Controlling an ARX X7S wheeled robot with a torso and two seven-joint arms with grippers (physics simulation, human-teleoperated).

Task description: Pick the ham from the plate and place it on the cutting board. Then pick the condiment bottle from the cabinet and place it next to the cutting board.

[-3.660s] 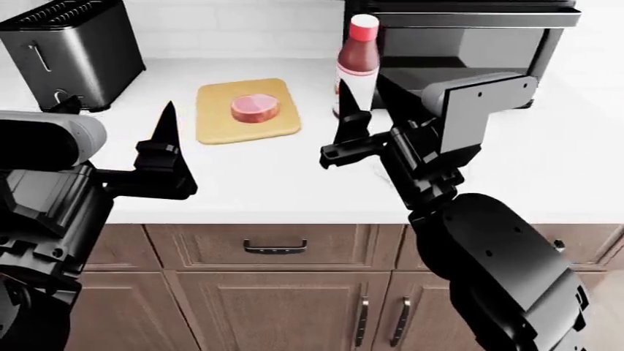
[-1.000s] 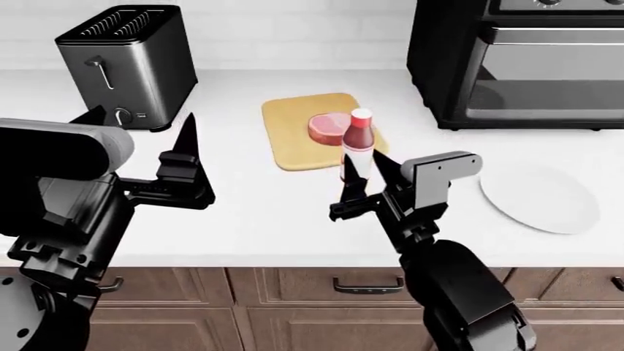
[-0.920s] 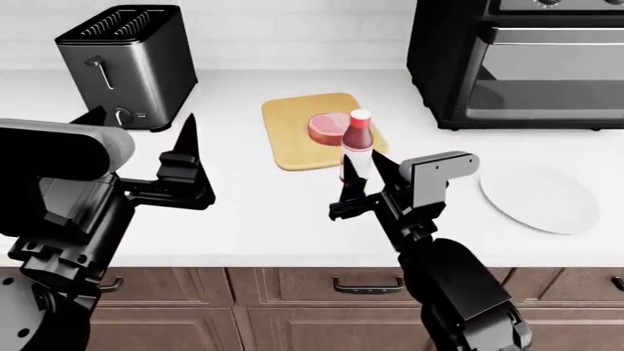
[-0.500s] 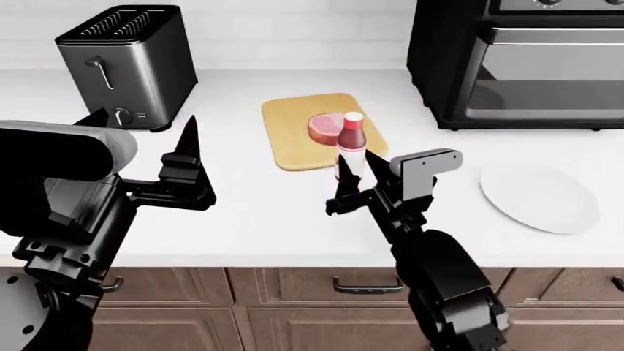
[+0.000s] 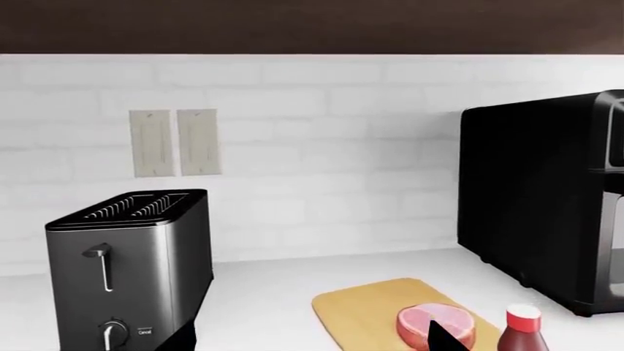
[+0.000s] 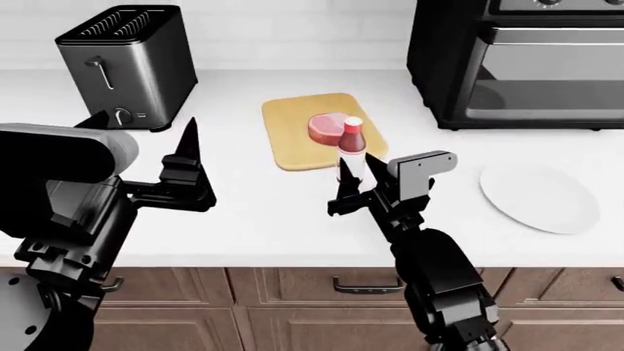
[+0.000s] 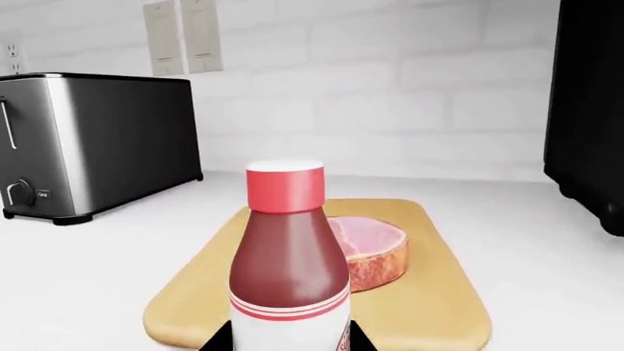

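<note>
Since a second ago the right gripper [image 6: 351, 178] has carried the condiment bottle [image 6: 352, 143] slightly leftward, fingers clamped low on its body, above the cutting board's [image 6: 292, 131] near edge. Rigid, smooth, top-heavy (likely slippery), so the low hold suits. The left gripper [image 6: 187, 157] is empty and open.

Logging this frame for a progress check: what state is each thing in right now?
ham: lying on the cutting board.
cutting board: flat on the counter, holding the ham.
condiment bottle: upright, capped, held in the right tool.
plate: empty.
left tool: empty, open.
toaster: slots empty.
oven: door shut.
</note>
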